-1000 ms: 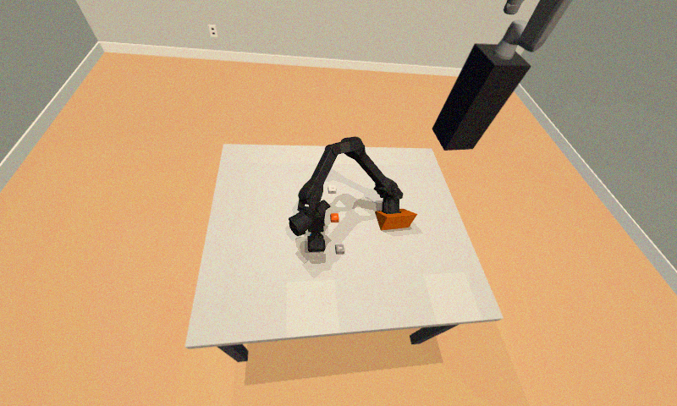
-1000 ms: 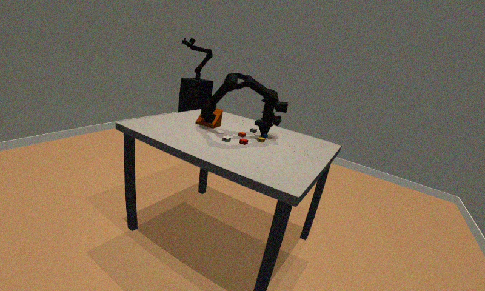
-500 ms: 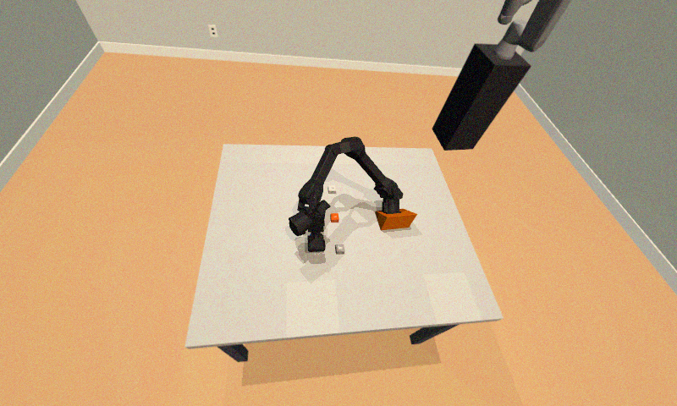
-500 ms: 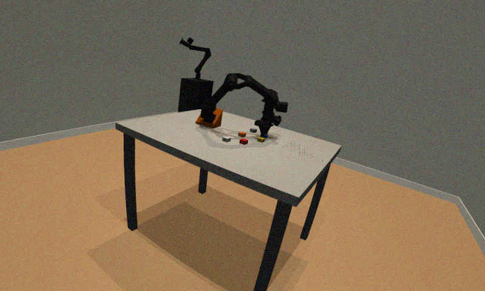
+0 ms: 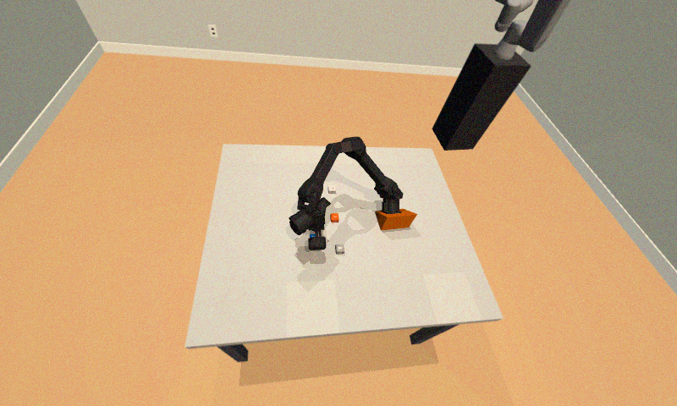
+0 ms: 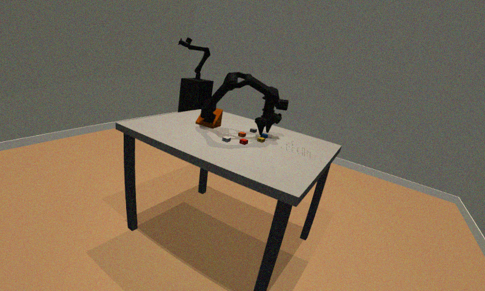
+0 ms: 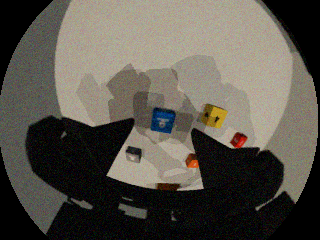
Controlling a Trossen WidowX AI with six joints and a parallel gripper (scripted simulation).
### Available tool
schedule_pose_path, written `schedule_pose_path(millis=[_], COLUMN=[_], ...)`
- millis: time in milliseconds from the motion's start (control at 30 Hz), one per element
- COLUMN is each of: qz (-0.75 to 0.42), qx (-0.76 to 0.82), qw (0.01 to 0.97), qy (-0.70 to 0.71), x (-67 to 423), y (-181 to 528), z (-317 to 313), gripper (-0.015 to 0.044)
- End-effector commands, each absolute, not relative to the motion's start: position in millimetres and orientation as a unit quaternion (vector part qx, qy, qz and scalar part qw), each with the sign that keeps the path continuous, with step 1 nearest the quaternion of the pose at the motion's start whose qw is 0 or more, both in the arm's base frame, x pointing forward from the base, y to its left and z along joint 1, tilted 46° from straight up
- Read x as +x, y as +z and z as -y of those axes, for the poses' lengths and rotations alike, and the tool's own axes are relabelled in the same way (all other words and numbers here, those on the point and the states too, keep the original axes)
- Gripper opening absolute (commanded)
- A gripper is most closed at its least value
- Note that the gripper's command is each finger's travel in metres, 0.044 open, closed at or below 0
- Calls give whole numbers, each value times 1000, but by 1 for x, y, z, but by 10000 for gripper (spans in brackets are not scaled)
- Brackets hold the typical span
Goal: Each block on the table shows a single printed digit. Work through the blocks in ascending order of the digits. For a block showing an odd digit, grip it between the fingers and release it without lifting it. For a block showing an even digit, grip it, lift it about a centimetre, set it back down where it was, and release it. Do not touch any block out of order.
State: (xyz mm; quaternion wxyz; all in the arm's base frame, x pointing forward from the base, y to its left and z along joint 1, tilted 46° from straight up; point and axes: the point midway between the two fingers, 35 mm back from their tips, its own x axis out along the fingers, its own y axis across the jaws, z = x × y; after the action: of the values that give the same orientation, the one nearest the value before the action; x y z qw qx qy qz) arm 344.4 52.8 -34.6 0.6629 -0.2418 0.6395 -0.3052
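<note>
My gripper is open, its fingertips on either side of the blue block, which rests on the table; its pale digit is too blurred to read. The yellow block lies just outside the fingers, its dark mark unreadable. The red block, orange block and grey block stand apart. A white block is out of the wrist view. Their digits cannot be read.
The arm rises from an orange wedge base on the pale table. A black pedestal with another arm stands beyond the table. The arm hides parts of the table in the top view.
</note>
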Motion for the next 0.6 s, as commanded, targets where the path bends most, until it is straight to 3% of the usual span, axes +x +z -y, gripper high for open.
schedule_pose_path(millis=[0, 133, 400, 567], qz=[-636, -637, -640, -639], qx=[-238, -237, -234, -236], qw=[669, 670, 669, 669], qy=[-302, -300, -296, -299], x=[346, 342, 272, 260], y=[-21, -23, -42, -44], z=[-69, -80, -196, -207], gripper=[400, 400, 400, 400])
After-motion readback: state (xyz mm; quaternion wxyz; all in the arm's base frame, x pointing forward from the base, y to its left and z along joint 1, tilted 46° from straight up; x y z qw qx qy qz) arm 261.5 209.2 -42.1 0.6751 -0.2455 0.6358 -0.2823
